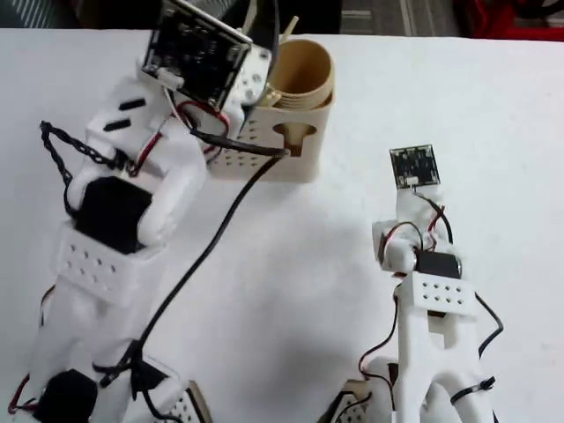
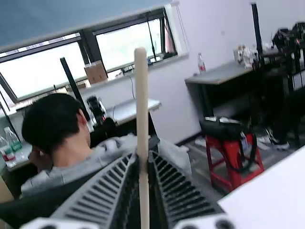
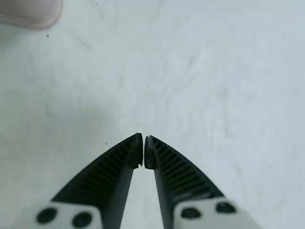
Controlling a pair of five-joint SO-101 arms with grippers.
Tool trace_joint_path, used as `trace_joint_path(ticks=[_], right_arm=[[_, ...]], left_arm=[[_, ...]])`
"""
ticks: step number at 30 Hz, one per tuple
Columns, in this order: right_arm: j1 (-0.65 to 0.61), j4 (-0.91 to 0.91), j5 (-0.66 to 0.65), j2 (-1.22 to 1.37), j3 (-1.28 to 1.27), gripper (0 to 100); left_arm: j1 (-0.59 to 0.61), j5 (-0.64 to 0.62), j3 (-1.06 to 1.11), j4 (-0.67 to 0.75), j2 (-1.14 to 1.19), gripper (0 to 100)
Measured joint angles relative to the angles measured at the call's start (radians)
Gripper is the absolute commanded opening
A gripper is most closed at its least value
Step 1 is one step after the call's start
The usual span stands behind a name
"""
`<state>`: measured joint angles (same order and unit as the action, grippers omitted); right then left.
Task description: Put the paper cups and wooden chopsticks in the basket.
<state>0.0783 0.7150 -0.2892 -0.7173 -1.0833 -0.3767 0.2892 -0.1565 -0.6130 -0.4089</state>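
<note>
A cream basket [image 1: 280, 154] with perforated walls stands at the back of the white table. A tan paper cup [image 1: 304, 70] sits in it, mouth tilted toward the camera. My left gripper [image 2: 142, 160] is shut on a wooden chopstick [image 2: 141, 109], which sticks out straight past the fingertips. In the high view the left arm's wrist [image 1: 198, 53] hangs over the basket's left side, and a chopstick tip [image 1: 288, 28] shows beside the cup. My right gripper [image 3: 143, 148] is shut with nothing in it, close above bare table to the right of the basket.
The right arm [image 1: 421, 264] stands mid-right on the table [image 1: 493, 132]. A black cable [image 1: 220, 225] runs from the left wrist across the table in front of the basket. A basket corner [image 3: 28, 12] shows in the right wrist view.
</note>
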Motion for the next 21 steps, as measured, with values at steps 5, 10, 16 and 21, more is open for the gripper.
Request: trace_joint_path(ticks=[5, 10, 16, 21], right_arm=[[0.0, 0.0, 0.0, 0.0, 0.0, 2.5], [0.0, 0.0, 0.0, 0.0, 0.0, 2.5], [0.0, 0.0, 0.0, 0.0, 0.0, 2.5], [0.0, 0.0, 0.0, 0.0, 0.0, 2.5]], left_arm=[[0.049, 0.0, -0.003, 0.166, 0.146, 2], [0.112, 0.0, -0.003, 0.186, 0.261, 4], [0.163, -0.009, -0.002, 0.057, 0.298, 16], [0.164, -0.06, -0.002, -0.118, 0.216, 15]])
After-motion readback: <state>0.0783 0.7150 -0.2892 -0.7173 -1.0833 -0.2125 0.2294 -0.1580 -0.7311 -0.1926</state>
